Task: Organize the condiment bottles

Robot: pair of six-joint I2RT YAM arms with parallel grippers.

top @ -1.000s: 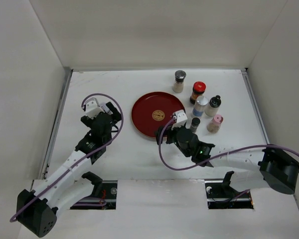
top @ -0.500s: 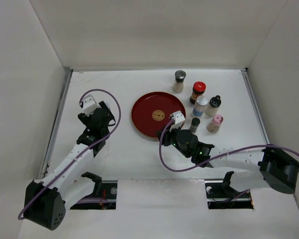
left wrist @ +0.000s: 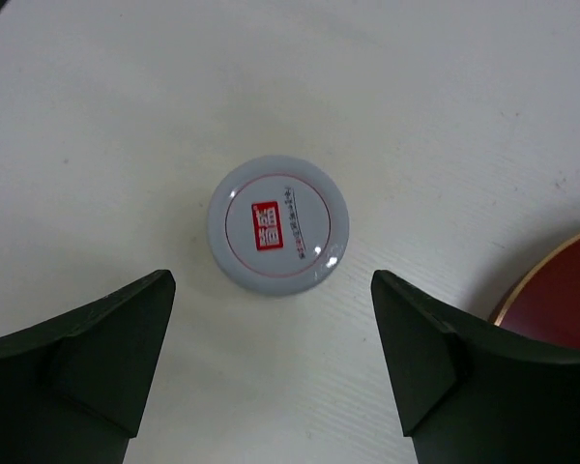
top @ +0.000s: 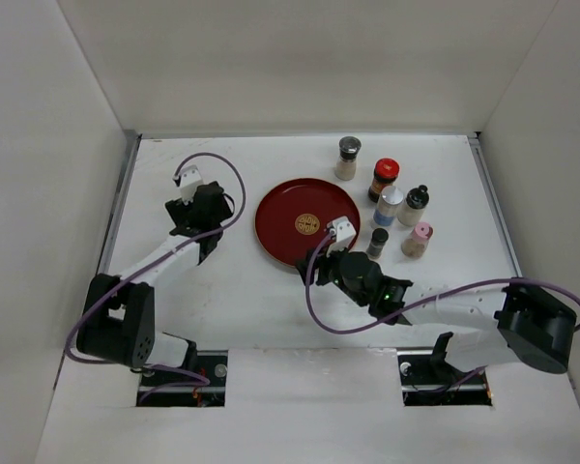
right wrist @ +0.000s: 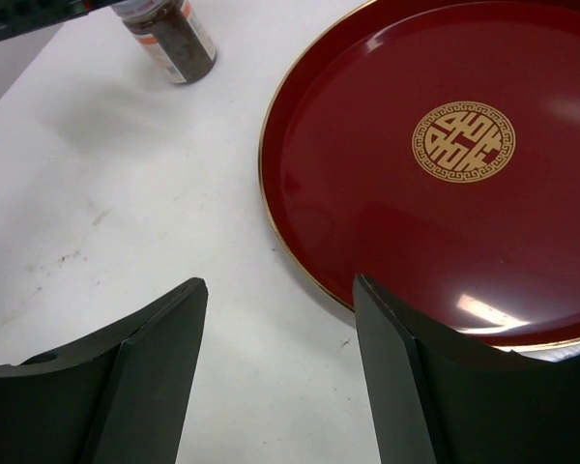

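From the left wrist only a round white lid point(left wrist: 277, 224) shows, and its body beneath is hidden. The right wrist view cuts a dark-filled jar point(right wrist: 169, 39) off at the top edge, cap unseen. It is possibly the same one.

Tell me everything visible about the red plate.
The red plate is round, shallow and glossy, like lacquer or plastic, with a thin gold line along its rim and a round gold emblem at its centre. It lies flat on the white table, mid-table, left of the condiment bottles and apart from them. Nothing lies on it. The open right gripper hovers at its near right edge; contact cannot be told.
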